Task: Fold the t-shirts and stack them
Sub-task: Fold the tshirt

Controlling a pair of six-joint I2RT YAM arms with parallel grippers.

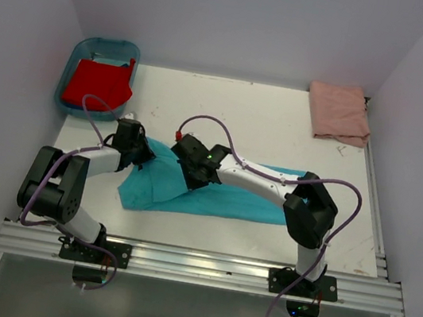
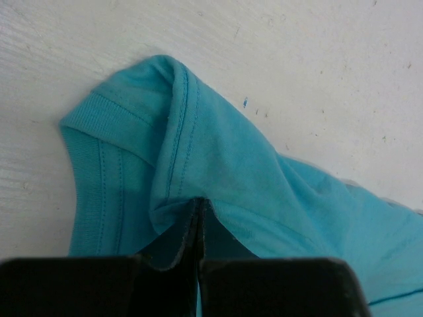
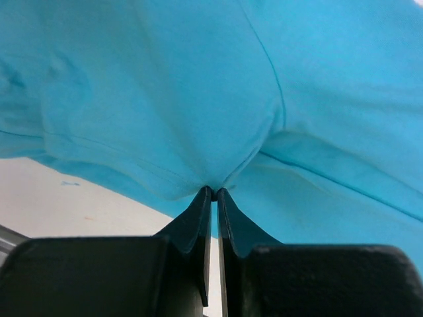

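The turquoise shirt (image 1: 221,196) lies stretched sideways across the near middle of the surface (image 1: 265,127), and both arms bend low over its left part. The left claw (image 2: 199,205) is pinched together on a fold of cloth beside a ribbed, double-stitched edge. The right claw (image 3: 213,193) is starting to open over a tuck of the same shirt, the fabric gathered into a pucker at its tips, with bare surface showing past the shirt's edge beside it. The pink shirt (image 1: 338,113) sits folded at the far right corner, well apart, and the red shirt (image 1: 97,84) lies in the tub (image 1: 79,53) at the far left. To my eye this is a fold of the turquoise one, with only the left grip set and the carry yet to come. To do it well, I'd want the two claws to rise together and travel at one pace. The edge between them should stay taut but not stretched, so the cloth goes over as one flat panel rather than a twist. They should lift only high enough for the trailing part to drag smooth, lay the edge down square on the shirt's other half, and let go only once it rests. The left grip looks like a mere pinch, so a quick jerk could pull the cloth free; slow and even seems the safer way.
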